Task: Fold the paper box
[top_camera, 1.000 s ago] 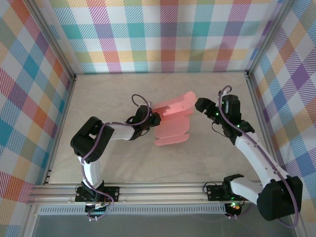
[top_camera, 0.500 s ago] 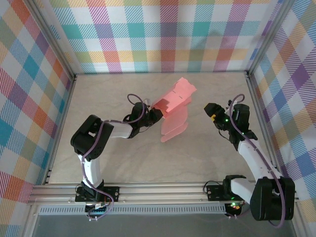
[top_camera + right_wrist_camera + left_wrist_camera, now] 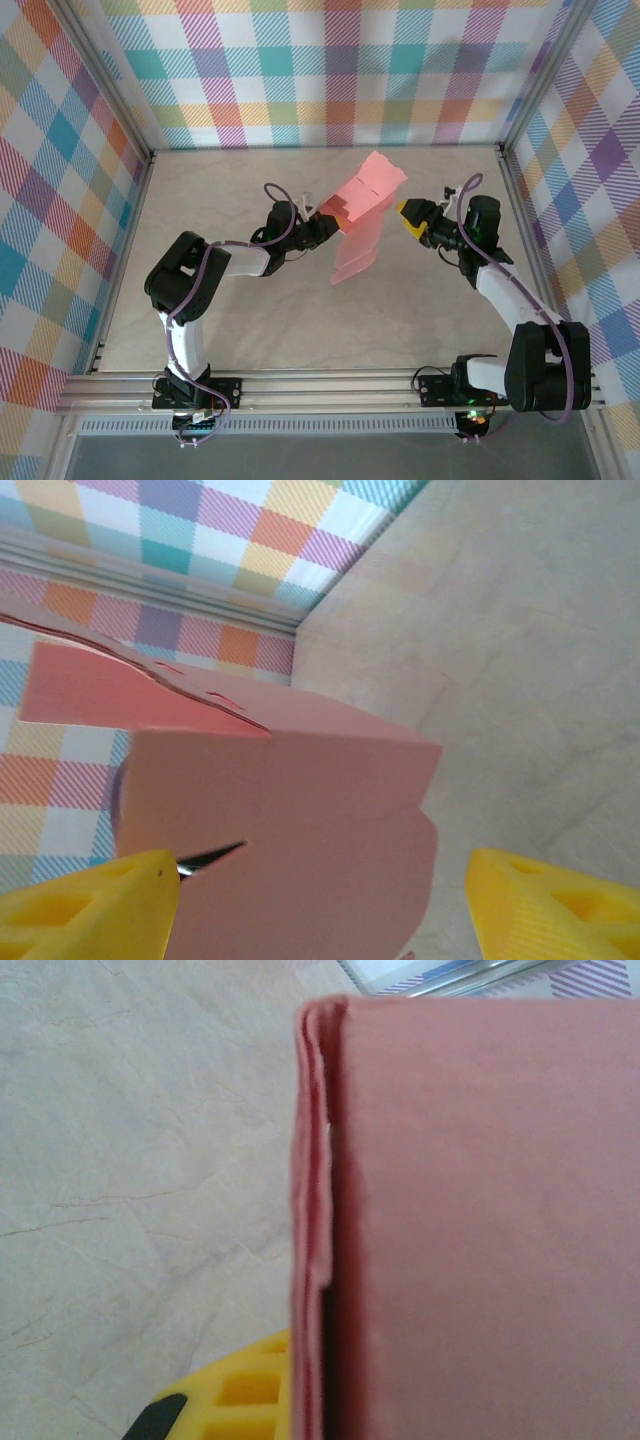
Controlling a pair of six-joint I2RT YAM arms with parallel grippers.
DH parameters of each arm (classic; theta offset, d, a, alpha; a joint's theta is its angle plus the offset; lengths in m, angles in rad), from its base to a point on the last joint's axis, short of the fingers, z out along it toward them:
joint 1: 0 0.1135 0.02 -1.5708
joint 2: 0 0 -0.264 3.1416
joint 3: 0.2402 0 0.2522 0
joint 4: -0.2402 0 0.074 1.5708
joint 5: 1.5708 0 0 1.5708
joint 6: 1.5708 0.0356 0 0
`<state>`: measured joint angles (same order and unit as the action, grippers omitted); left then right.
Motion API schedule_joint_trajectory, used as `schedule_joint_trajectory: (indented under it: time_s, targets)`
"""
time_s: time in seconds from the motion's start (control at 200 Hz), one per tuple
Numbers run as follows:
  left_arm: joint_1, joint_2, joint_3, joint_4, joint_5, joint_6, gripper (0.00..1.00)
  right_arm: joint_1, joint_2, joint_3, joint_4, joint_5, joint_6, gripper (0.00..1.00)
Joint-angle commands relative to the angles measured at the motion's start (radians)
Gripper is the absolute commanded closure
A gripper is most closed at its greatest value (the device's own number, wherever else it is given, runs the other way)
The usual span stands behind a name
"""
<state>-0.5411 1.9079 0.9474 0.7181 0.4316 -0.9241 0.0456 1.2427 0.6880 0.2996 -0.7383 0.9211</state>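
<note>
While my left fingers [image 3: 322, 228] are pinching closed on the left edge of the paper box [image 3: 365, 195], holding it tilted above the table [image 3: 250, 310], my right fingers [image 3: 411, 222] are hanging spread wide just beside its right side, gripping nothing, with the pink card facing the gap between them.

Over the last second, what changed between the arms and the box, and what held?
The left gripper tipped the paper box up and toward the back wall, so its upper edge now sits farther back. The right gripper pulled away from the box, then came back in with its jaws open, and it now sits just short of the card. The left gripper kept its hold on the box's left edge throughout.
</note>
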Motion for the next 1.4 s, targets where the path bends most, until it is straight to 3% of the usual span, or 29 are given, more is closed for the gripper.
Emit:
schedule_joint_trajectory:
  time_s: [0.0, 0.37, 0.585, 0.91, 1.0, 1.14, 1.395]
  targets:
    - [-0.005, 0.014, 0.025, 0.052, 0.032, 0.011, 1.0, 0.023, 0.028, 0.047, 0.05, -0.047, 0.002, 0.25]
    - [-0.013, 0.015, 0.019, 0.064, 0.039, 0.025, 1.0, 0.11, 0.122, 0.147, -0.075, 0.0, -0.068, 0.26]
    - [-0.014, 0.014, 0.015, 0.069, 0.036, 0.031, 1.0, 0.119, 0.142, 0.16, -0.163, 0.061, -0.053, 0.36]
    - [-0.021, 0.0, 0.006, 0.015, 0.004, 0.103, 1.0, 0.134, 0.159, 0.184, -0.238, 0.083, -0.04, 0.62]
    - [-0.031, -0.028, -0.025, -0.035, -0.077, 0.187, 1.0, 0.134, 0.145, 0.188, -0.274, 0.103, -0.055, 0.61]
    - [-0.031, -0.09, -0.089, -0.047, -0.193, 0.295, 1.0, 0.133, 0.117, 0.18, -0.297, 0.12, -0.058, 0.52]
    - [-0.033, -0.116, -0.105, -0.053, -0.224, 0.38, 1.0, 0.134, 0.136, 0.168, -0.249, 0.08, -0.013, 0.61]
